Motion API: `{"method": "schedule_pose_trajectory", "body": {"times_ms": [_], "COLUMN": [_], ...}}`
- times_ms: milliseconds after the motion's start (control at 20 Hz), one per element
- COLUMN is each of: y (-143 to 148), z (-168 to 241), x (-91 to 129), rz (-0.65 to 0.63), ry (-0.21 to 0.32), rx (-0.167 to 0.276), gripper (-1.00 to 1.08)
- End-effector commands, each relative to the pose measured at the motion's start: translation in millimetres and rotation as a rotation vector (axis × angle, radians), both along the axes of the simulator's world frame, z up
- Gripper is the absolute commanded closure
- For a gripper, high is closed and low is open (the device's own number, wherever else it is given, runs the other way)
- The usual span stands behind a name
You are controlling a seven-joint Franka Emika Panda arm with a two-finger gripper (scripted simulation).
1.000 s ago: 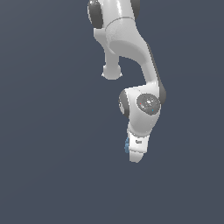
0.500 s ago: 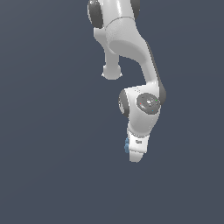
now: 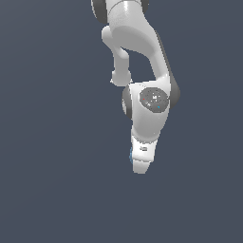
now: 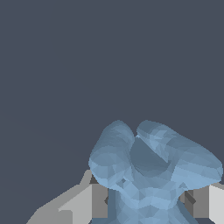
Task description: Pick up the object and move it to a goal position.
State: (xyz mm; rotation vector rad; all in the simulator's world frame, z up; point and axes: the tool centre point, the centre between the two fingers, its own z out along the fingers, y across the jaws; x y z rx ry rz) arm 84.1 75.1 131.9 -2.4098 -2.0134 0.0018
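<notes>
The light-blue lumpy cross-like object (image 4: 148, 168) sits low in the wrist view, held between my two grey fingers (image 4: 83, 203), which press on it from both sides. In the exterior view only a thin blue sliver of the object (image 3: 131, 154) shows at the edge of the white hand. My gripper (image 3: 141, 163) points downward at the end of the white arm (image 3: 142, 57), and its fingertips are hidden behind the hand. The gripper is shut on the object.
A plain dark grey-blue surface (image 3: 52, 142) lies all around the arm. No other objects or edges show in either view.
The arm and gripper have shifted up and to the left in the exterior view; the object stays in the gripper's hold.
</notes>
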Motion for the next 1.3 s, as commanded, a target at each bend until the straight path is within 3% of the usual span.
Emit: {"method": "schedule_pose_trajectory", "body": {"times_ms": [0, 650, 1250], "y": [-13.4, -79.5, -97.2], "z": [22.9, 136.8, 166.3], "x": [3.2, 21.4, 28.2], "rz": [0.0, 0.0, -0.001], "ry": [-0.001, -0.002, -0.002], "rx": [0.0, 0.001, 0.0], "gripper": [1.08, 1.08, 1.08]}}
